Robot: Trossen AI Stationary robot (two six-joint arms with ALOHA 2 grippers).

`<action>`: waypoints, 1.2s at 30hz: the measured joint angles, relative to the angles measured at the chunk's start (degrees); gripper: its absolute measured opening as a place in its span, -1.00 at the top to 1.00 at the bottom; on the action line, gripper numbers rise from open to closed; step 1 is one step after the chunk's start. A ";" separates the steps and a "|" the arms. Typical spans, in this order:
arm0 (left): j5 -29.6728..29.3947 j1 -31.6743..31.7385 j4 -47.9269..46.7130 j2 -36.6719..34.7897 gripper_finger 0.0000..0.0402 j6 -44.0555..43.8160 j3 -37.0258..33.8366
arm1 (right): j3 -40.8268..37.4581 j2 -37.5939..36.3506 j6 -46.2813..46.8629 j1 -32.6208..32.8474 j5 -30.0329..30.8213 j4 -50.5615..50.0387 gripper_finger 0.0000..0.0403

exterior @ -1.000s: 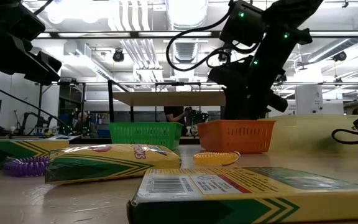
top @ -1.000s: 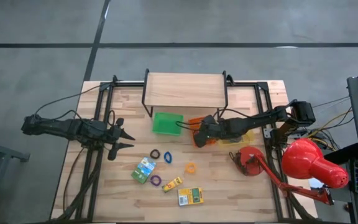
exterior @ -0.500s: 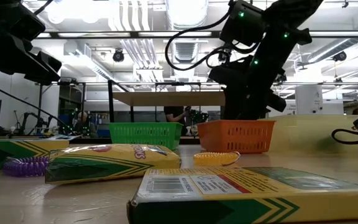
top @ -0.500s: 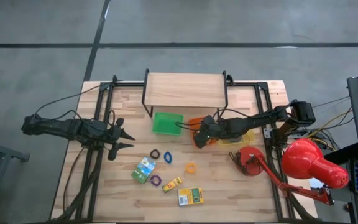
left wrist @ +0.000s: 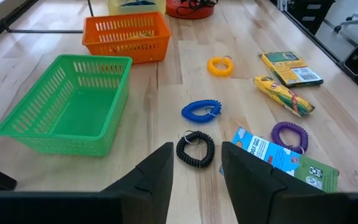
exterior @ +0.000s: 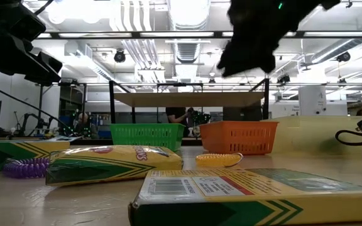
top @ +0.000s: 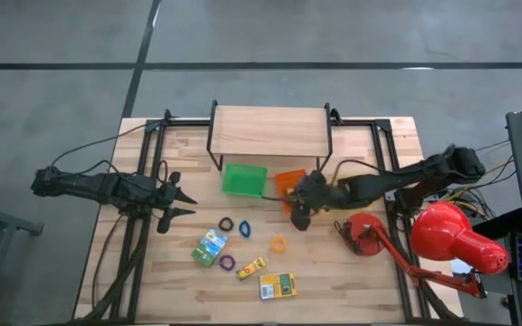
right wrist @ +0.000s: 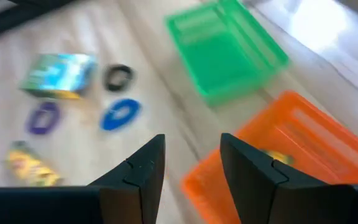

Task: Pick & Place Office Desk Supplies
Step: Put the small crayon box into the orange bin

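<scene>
Rubber-band loops lie on the table: black [top: 226, 224], blue [top: 244, 228], orange-yellow [top: 278, 244] and purple [top: 227, 263]. Among them lie a green-white box [top: 210, 246], a yellow crayon box [top: 251, 267] and a yellow-green box [top: 277, 286]. My right gripper [top: 299, 214] hangs open and empty in the air at the near edge of the orange tray [top: 289, 180]; its wrist view shows that tray [right wrist: 291, 143] holding a yellow item [right wrist: 278, 158]. My left gripper [top: 178, 199] waits open at the table's left, pointing at the black loop [left wrist: 195, 149].
The green tray [top: 245, 179] stands left of the orange one, and a yellow tray [exterior: 313, 135] lies to the right, under the right arm. A wooden shelf on a black frame [top: 270, 131] spans the far side. The red lamp [top: 460, 240] and its base [top: 362, 234] fill the right.
My right gripper has risen from over the orange tray and swung toward the table's near edge and the loops. In the low view it has climbed to the top of the picture. The left arm and the supplies have kept still.
</scene>
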 joint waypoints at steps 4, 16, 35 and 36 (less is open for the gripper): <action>0.00 0.02 -0.02 0.00 0.29 0.00 0.00 | 0.00 -1.81 -3.97 4.34 2.45 5.09 0.30; 0.00 0.02 -0.04 -0.02 0.29 0.00 0.00 | -0.02 0.79 -34.74 12.04 1.39 16.10 0.38; 0.00 0.01 -0.02 -0.02 0.29 0.00 0.00 | 1.56 19.78 -49.40 11.76 -11.40 38.24 0.14; 0.00 0.02 -0.02 -0.02 0.29 0.00 0.00 | 2.34 20.92 -48.87 11.78 -11.50 38.32 0.14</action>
